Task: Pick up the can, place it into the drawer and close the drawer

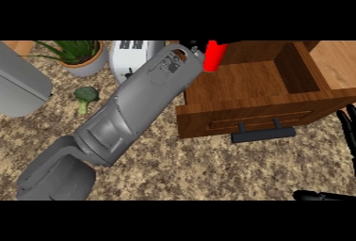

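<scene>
A grey rounded object (21, 82) fills the far left of the frame, with a potted plant (78, 52) at the upper left and a piece of broccoli (84, 96) below it on the speckled counter (181, 164). A white toaster (131, 59) stands just right of the plant. The left forearm runs diagonally from lower left to top centre. Its left hand (193, 46) is mostly hidden, and I cannot tell whether it grasps anything. Touching it is 1 red can (214, 57), upright at the upper left corner of the open wooden drawer (250, 92), which has a dark handle (264, 134). The right hand (345, 126) rests released at the right edge.
</scene>
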Controlling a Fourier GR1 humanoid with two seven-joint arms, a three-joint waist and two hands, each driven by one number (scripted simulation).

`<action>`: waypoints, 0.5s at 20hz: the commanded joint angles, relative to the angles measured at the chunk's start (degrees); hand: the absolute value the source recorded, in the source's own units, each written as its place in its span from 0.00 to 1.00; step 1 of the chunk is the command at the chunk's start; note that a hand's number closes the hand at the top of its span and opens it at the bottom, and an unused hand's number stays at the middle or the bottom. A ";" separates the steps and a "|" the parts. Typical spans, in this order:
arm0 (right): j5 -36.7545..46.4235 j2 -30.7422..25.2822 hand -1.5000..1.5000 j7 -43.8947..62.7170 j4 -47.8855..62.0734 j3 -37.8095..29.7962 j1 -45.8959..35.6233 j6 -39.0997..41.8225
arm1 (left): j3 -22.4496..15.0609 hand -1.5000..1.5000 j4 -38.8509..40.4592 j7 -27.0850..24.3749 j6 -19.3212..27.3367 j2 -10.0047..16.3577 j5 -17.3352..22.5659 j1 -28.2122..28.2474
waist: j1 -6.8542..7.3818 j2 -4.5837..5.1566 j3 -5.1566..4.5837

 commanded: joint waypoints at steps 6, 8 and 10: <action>-1.73 -2.04 0.00 0.42 1.12 -1.96 -0.80 1.12 | -3.92 0.00 3.49 -1.00 1.59 0.00 1.56 -0.89 | -0.95 0.30 0.04; -1.75 -2.04 0.00 1.94 -1.22 -1.34 -1.29 0.73 | -4.35 0.00 4.19 -3.40 2.68 0.00 1.58 1.12 | -0.94 0.40 -0.01; -1.15 -1.59 0.00 1.45 -1.42 -1.22 -0.46 0.49 | -5.70 0.00 2.77 -1.02 4.17 0.00 2.52 0.80 | -0.99 0.10 0.01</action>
